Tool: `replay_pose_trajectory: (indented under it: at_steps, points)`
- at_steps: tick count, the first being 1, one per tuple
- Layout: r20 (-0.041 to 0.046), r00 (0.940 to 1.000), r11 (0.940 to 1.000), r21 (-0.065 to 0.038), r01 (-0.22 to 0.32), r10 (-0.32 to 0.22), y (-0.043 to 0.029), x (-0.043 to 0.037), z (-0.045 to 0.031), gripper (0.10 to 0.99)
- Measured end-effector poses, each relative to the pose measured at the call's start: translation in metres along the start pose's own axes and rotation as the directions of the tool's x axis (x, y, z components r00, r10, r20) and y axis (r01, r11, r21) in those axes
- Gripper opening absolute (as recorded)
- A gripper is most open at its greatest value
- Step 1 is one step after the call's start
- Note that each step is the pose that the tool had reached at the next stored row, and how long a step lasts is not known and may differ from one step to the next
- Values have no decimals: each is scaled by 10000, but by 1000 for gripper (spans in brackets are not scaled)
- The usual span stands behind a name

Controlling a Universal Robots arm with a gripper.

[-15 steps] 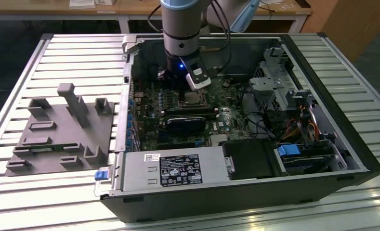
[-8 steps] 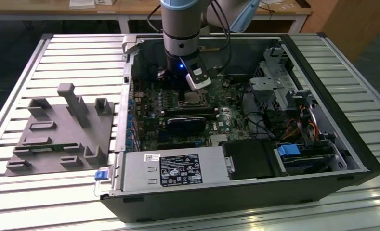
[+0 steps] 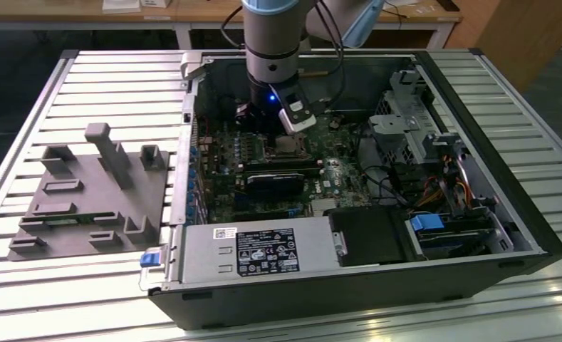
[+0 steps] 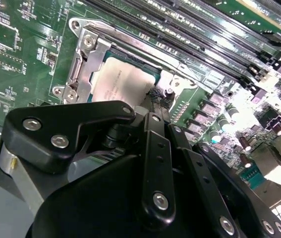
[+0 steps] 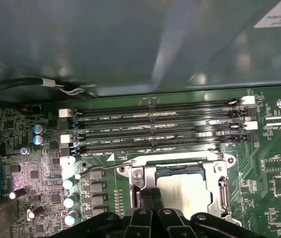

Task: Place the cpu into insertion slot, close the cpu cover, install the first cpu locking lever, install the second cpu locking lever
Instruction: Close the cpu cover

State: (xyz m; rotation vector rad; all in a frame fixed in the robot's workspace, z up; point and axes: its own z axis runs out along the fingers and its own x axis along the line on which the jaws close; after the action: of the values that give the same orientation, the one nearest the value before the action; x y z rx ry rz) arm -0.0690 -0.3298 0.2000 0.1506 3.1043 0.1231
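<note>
The cpu [image 4: 123,82] [image 5: 182,191] lies flat in the insertion slot [image 3: 286,147] on the green motherboard, its dull silvery top showing. The silvery cpu cover [image 4: 86,59] [image 5: 144,176] is folded down around it, framing the chip. A thin wire locking lever [image 5: 100,168] [image 4: 140,48] runs along the socket's side next to the memory slots, its hooked end free over the board. My gripper [image 4: 156,97] [image 5: 151,199] [image 3: 283,137] is down at the socket's edge. Its black fingertips are pressed together beside the cover's rim, and I see nothing between them.
Several long black memory slots [image 5: 155,130] lie just beyond the socket. The case walls enclose the board. A grey power supply [image 3: 252,249] sits at the near side and a drive cage [image 3: 416,122] at the exterior view's right. A grey fixture [image 3: 90,192] stands outside on the exterior view's left.
</note>
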Motion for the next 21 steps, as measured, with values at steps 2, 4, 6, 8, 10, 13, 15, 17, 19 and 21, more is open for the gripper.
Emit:
replay_pose_trajectory:
  at_steps: [2, 4, 6, 8, 10, 13, 15, 17, 19, 21]
  points:
    - [0, 10000, 10000, 1, -1, 1, 0, -4, 0, 102]
    - [-1, 10000, 10000, 3, -2, 2, 1, -4, -5, 102]
    - [0, 10000, 10000, 1, 0, 0, 3, -5, -22, 102]
    - [0, 10000, 10000, 0, -1, 1, 5, -6, -45, 102]
    - [0, 10000, 10000, 1, -1, 1, 6, -6, -73, 102]
    - [-1, 10000, 10000, -2, 1, -1, 8, -16, -80, 102]
    - [-9, 10000, 10000, 2, -2, 2, 11, -41, -80, 102]
    - [-19, 10000, 10000, 2, -2, 2, 14, -78, -78, 102]
    - [-36, 10000, 10000, 4, -3, 3, 18, -119, -77, 102]
    - [-56, 10000, 10000, 6, -6, 6, 23, -164, -75, 102]
